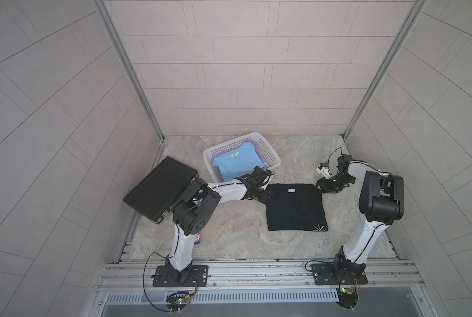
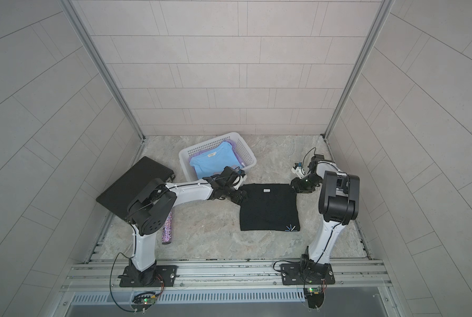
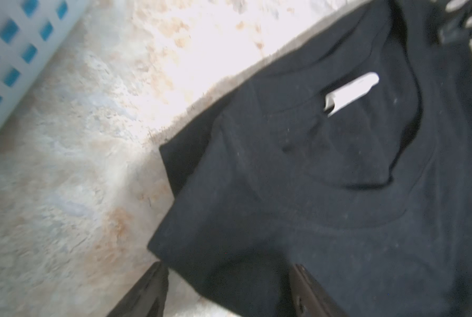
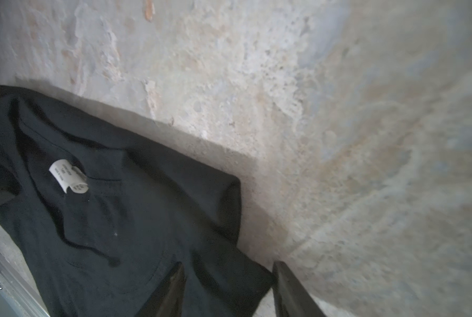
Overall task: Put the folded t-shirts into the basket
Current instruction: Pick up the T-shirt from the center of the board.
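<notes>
Black folded cotton t-shirt (image 1: 295, 208) with a small starburst mark lies flat on the mottled stone-look tabletop (image 1: 229, 233). It sits just off the robot-side corner of the white perforated plastic basket (image 1: 270, 150) and does not touch it. Its collar edge, with the white neck label, is the edge nearest the basket. Inside the basket a light blue folded tee (image 1: 237, 164) lies on top, with a lilac edge showing beneath it.

The left gripper (image 3: 228, 267) is at the collar corner closest to the basket. Its jaws stand apart with that corner of cloth between them, not yet pinched. The right gripper (image 4: 229, 264) is at the collar corner farther from the basket, also parted around the cloth. The two therefore bracket the collar edge.

The coming move probably turns on this: the basket lies beyond the collar edge and toward the left arm's side. Once both corners are pinched, the shirt would have to be lifted and carried that way, with the left arm leading.
</notes>
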Tool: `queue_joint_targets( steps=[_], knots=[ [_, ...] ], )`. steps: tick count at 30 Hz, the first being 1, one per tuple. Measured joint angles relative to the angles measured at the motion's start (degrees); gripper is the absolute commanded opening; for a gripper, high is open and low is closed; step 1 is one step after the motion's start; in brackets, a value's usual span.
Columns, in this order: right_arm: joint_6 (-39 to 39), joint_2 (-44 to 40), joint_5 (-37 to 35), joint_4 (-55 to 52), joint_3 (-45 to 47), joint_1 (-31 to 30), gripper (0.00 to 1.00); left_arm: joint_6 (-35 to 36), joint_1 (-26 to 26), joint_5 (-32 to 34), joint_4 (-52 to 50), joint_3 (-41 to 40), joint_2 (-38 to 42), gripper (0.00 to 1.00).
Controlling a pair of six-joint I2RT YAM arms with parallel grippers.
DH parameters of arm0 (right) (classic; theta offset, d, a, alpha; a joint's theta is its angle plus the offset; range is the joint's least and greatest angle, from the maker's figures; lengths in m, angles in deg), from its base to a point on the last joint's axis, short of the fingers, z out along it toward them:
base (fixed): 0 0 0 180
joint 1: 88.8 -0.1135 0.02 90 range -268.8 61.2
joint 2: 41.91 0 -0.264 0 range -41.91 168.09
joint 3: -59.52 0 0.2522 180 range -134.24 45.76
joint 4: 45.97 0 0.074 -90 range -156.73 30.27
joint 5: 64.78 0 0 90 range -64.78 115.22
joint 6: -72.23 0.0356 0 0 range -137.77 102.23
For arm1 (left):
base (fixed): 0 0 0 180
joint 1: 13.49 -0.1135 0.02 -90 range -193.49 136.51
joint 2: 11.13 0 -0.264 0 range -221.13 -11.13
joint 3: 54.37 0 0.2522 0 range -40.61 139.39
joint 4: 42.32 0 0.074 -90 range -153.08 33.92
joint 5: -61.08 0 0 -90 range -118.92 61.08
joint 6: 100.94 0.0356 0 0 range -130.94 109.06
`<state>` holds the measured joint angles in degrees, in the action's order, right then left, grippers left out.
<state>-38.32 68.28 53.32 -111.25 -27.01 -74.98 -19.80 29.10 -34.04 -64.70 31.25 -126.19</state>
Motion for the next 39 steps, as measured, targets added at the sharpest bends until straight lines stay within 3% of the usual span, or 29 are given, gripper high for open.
queue_joint_targets(
  steps=[9, 16, 22, 31, 39],
  knots=[
    [-0.2, 1.6, 2.5, -0.6, -0.9, -2.3, 0.37, -0.5, 0.3, -0.7, 2.7, 2.2, -2.7, 0.43],
    [-1.1, 2.2, 2.8, -0.6, -1.2, -4.4, 0.15, 0.0, 0.9, -1.3, 2.4, 3.2, -3.7, 0.21],
    [-2.9, -1.4, 4.8, 0.2, 0.3, -4.4, 0.05, 1.8, 0.9, -1.8, 1.2, 3.2, -2.2, 0.00],
    [-5.2, -13.0, 11.5, 1.3, 2.6, -4.6, 0.00, 4.0, 0.9, -4.3, -0.8, 3.2, 5.7, 0.00],
    [-3.7, -17.2, 14.9, 4.1, 2.7, -5.6, 0.00, 6.6, -0.5, -6.1, -4.0, 2.6, 12.5, 0.00]
  ],
)
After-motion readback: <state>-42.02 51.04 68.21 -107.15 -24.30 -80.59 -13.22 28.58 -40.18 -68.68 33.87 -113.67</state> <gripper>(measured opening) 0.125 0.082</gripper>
